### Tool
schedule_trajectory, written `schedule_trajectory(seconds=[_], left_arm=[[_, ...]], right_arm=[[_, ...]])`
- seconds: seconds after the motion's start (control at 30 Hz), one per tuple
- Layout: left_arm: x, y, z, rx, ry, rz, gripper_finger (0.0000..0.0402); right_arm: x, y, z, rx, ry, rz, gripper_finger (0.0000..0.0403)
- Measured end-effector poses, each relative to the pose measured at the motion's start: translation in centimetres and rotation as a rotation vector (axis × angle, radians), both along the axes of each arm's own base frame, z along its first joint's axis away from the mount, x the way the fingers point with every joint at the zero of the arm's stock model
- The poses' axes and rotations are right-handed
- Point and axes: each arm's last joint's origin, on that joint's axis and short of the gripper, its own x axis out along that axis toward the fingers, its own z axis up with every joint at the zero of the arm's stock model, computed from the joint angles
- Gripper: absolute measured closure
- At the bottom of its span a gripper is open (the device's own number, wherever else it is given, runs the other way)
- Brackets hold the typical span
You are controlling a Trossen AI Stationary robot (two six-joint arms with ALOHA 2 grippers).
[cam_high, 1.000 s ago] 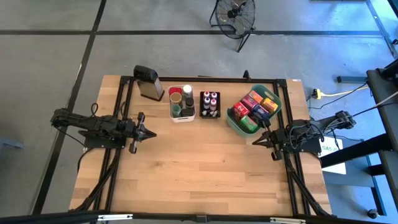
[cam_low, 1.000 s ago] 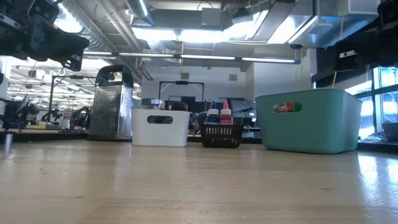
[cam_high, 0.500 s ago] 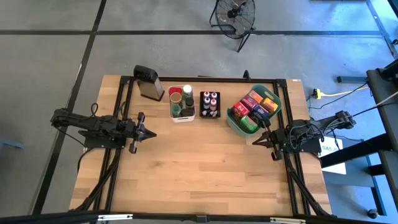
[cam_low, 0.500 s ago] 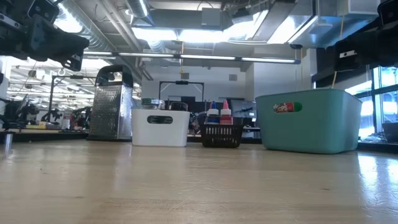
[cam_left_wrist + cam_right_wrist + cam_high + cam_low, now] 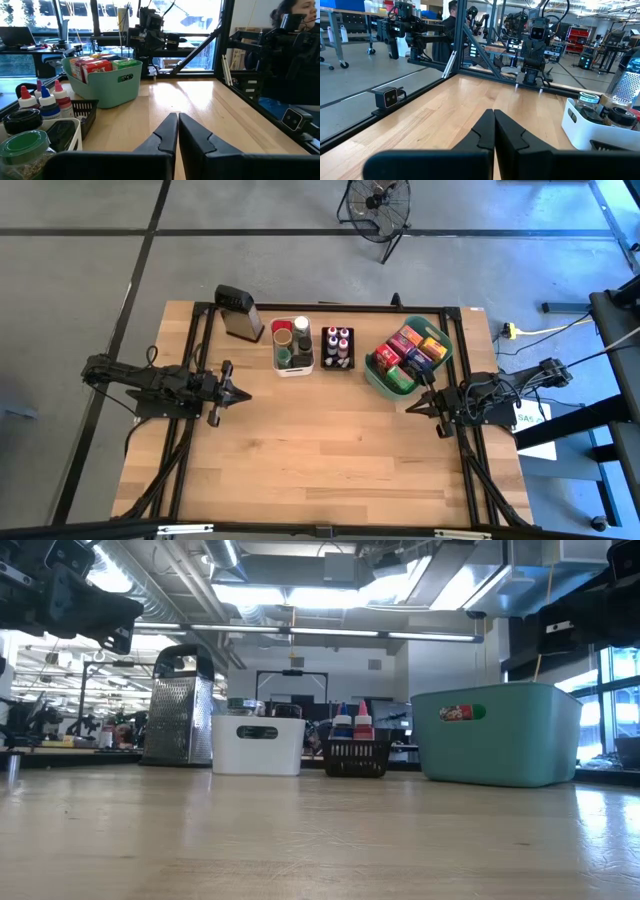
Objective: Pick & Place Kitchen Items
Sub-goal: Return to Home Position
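The kitchen items sit in three containers along the table's far side. Red, pink, orange and green boxes fill the teal basket (image 5: 407, 357). Little capped bottles (image 5: 337, 345) stand in the black tray (image 5: 337, 364). Round jars (image 5: 290, 340) fill the white bin (image 5: 295, 368). My left gripper (image 5: 243, 393) hovers shut above the table's left part, pointing right. My right gripper (image 5: 410, 406) hovers shut at the right part, just near of the basket, pointing left. Neither touches anything.
A metal box grater (image 5: 240, 312) with a black handle stands at the far left of the row. The wooden table's (image 5: 320, 450) middle and near half show bare wood. A black frame runs round the table. A person (image 5: 295, 30) shows beyond the near edge.
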Motion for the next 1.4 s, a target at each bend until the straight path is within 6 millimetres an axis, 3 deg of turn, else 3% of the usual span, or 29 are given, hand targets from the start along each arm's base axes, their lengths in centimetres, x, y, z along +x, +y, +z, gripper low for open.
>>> schedule_trajectory(seconds=[1.4], left_arm=[[0.0,0.0,0.0,0.0,0.0,0.0,0.0389]], right_arm=[[0.0,0.0,0.0,0.0,0.0,0.0,0.04]])
